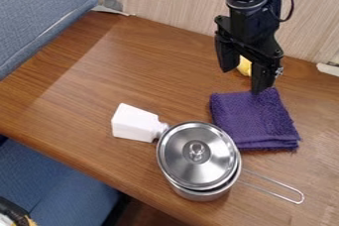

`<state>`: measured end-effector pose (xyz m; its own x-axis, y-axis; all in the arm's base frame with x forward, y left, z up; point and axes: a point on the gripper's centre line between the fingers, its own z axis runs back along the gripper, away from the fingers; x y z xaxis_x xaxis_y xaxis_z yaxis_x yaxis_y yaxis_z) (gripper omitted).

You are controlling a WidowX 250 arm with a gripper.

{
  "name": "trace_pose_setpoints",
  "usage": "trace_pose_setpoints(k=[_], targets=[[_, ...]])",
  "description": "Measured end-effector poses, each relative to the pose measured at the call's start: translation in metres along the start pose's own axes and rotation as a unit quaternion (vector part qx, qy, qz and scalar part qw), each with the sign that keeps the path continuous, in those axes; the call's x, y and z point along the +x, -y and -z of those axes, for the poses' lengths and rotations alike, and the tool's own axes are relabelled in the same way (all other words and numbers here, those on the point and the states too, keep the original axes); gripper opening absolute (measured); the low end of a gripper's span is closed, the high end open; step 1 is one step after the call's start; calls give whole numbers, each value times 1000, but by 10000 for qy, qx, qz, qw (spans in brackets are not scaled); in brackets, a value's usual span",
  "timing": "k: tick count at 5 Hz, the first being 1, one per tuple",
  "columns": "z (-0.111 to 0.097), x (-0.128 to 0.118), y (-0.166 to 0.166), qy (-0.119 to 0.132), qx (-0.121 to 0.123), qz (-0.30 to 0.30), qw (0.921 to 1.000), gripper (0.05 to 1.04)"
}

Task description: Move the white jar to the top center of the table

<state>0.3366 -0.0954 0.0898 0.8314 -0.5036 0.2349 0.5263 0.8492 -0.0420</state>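
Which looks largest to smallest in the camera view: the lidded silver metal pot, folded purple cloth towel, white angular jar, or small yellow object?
1. Lidded pot
2. Purple towel
3. White jar
4. Yellow object, judged by its visible part, partly hidden by the gripper

Black arm [250, 19], looping black cable [290, 6], angular black pincer [244, 79]

Black arm [248, 19] hanging at upper right, jaws apart, pointing down

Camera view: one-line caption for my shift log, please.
White jar on its side, neck toward the lidded pot; open gripper near the purple cloth.
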Motion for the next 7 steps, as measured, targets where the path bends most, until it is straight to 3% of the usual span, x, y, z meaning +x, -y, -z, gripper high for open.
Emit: trace_pose_setpoints(k=[1,2,3,4,5,6,7], targets=[[9,-4,2,-173,-114,24,9998,1000],[-11,-11,-17,-165,-509,519,9972,1000],[-27,-27,-34,-228,-744,725,9943,1000],[-48,-44,-51,-193,-778,1326,9879,1000],[-55,-70,-58,-427,-411,2007,9779,1000],[-56,-94,-59,-596,75,2632,9629,1000],[-47,-116,-65,-635,124,2785,9582,1000]])
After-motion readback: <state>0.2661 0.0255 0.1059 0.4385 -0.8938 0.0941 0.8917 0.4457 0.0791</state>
